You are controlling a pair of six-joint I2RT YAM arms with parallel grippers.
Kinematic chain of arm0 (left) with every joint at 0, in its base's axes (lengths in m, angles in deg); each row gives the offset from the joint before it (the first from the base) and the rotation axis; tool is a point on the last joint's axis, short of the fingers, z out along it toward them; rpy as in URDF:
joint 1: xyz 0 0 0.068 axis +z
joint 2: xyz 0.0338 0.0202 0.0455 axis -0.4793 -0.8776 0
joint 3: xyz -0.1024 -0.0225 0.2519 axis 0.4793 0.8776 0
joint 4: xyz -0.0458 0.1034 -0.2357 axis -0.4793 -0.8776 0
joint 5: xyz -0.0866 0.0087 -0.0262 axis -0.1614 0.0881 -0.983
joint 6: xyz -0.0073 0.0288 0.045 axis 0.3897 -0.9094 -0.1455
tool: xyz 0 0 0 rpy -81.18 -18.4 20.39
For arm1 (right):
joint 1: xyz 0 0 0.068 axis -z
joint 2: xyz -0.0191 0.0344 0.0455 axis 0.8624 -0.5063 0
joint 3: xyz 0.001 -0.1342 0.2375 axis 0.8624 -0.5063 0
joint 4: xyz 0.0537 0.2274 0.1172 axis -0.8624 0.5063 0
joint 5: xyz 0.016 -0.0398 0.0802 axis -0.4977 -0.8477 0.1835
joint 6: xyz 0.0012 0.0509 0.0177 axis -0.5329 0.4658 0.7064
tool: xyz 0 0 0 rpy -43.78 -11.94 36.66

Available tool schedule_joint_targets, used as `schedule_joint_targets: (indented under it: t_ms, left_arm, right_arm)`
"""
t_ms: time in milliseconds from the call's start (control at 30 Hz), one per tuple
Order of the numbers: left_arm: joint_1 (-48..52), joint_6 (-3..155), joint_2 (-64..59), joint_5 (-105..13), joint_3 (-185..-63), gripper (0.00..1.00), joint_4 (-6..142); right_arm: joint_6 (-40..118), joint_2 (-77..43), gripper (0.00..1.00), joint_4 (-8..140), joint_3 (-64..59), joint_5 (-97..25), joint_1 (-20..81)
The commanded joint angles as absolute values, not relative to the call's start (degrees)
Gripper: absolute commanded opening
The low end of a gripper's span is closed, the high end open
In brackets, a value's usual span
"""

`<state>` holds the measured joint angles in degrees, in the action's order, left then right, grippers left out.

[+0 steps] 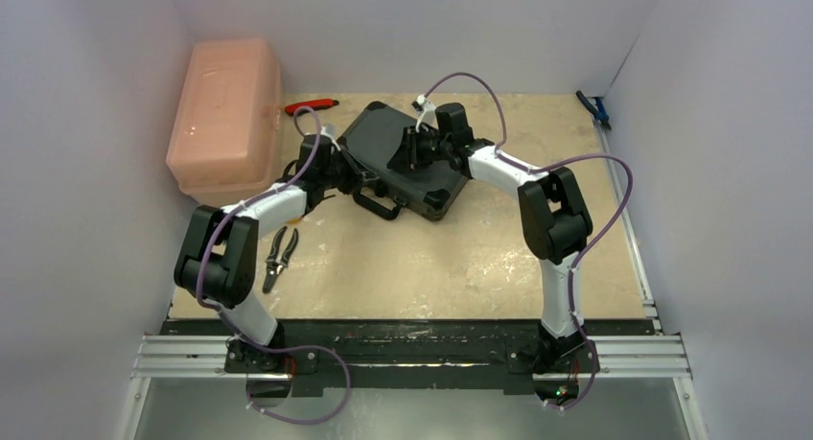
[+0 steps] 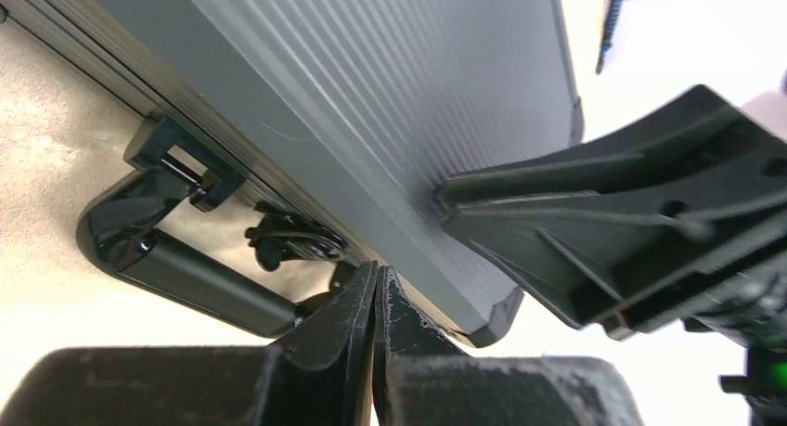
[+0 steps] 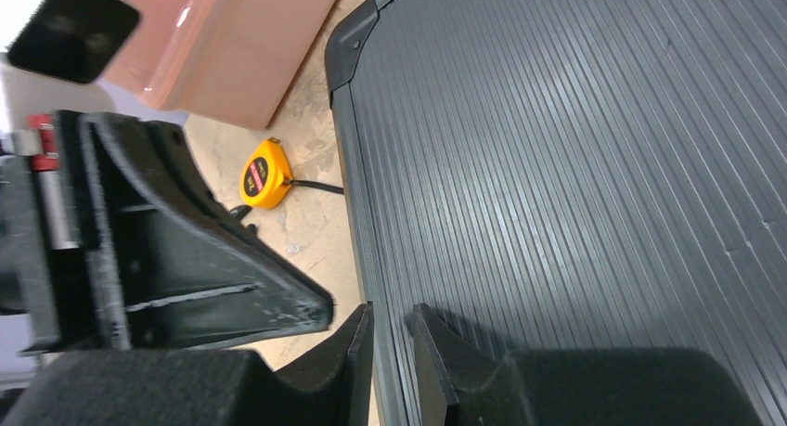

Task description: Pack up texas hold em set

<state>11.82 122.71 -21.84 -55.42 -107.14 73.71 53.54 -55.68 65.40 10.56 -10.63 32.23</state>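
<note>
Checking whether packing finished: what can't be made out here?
- Black case contents: every view, its shut lid hides them.
- Latches: left wrist view, left pincer blocks part; top view, too small.
- Right pincer: right wrist view, unclear whether it pinches the lid rim.

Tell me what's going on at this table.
Two robot arms are working on a black case, which lies closed on the table. The left pincer is shut, its tips at the case's front edge beside the handle and a latch. The right pincer is down at the ribbed lid near its edge, jaws a little apart. No chips or cards are in view.
</note>
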Motion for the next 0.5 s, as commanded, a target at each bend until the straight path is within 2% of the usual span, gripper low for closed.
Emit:
schedule_joint_targets:
  t_ms: [0, 467]
  left_arm:
    - [11.03, 120.20, -24.89, -54.98, -110.64, 0.00, 72.05]
    - [9.84, 118.63, -29.55, -52.16, -112.92, 0.00, 67.71]
  right_arm:
    - [51.28, -58.71, 0.27, 77.82, 6.84, -14.29, 31.36]
    - [51.02, -58.93, 0.26, 78.26, 6.92, -14.26, 31.33]
